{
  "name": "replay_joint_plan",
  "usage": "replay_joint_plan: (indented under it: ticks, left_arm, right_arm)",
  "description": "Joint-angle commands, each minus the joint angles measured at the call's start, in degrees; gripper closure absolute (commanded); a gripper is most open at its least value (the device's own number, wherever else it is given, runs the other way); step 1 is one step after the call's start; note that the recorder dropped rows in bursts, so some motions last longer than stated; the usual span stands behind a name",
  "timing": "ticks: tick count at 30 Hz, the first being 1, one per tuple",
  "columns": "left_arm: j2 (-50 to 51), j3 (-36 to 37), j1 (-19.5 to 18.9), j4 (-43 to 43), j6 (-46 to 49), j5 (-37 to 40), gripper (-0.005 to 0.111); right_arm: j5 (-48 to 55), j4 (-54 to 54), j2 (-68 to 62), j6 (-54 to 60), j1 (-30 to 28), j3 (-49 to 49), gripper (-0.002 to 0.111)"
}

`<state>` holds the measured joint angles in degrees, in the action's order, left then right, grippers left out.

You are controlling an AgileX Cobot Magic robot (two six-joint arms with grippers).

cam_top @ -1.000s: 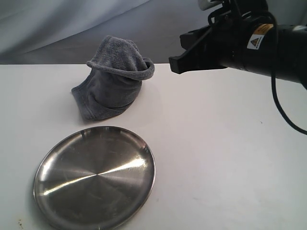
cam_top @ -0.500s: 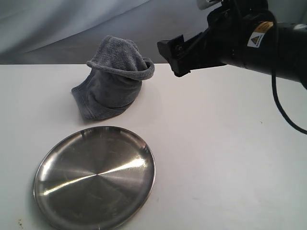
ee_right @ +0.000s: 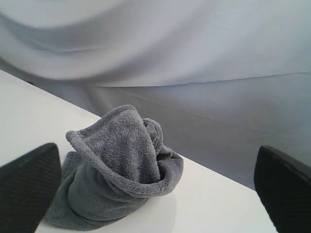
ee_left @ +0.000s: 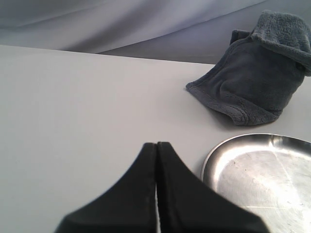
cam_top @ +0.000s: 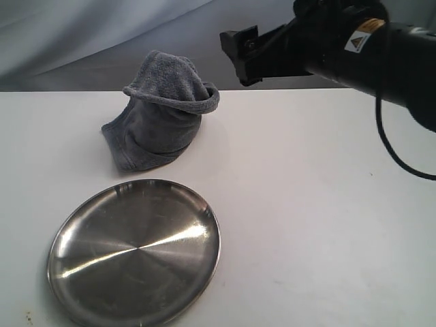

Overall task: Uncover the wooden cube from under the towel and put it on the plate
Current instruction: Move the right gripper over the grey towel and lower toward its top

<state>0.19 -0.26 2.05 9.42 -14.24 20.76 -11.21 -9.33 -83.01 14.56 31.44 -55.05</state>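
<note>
The dark grey-blue towel stands in a rumpled mound at the back of the white table. The wooden cube is hidden, and I see none of it. The shiny steel plate lies empty in front of the towel. My right gripper hovers in the air just right of the towel's top and holds nothing. In the right wrist view the towel sits ahead of the open gripper, its fingers wide apart. My left gripper is shut and empty, low over the table, near the plate's rim and short of the towel.
A grey cloth backdrop hangs behind the table's far edge. The black right arm with its cable reaches in from the upper right. White tabletop stretches to the right of the plate and towel.
My right gripper has opened its jaws wide. It has also moved left and a little upward, closer to the towel's top. Towel and plate have not moved.
</note>
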Motion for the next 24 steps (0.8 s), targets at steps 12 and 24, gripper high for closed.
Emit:
replay_joint_plan:
  ticks: [12,24]
  left_arm:
    - [-0.19,0.26,0.23,-0.28,-0.21,-0.38,0.107]
    - [-0.19,0.26,0.23,-0.13,-0.21,-0.38,0.107]
  right_arm:
    - [12.03,-0.11,-18.38,4.51,1.92,-17.1,0.024]
    - [15.03,-0.11,-27.72,4.92,7.35,-31.2,0.108]
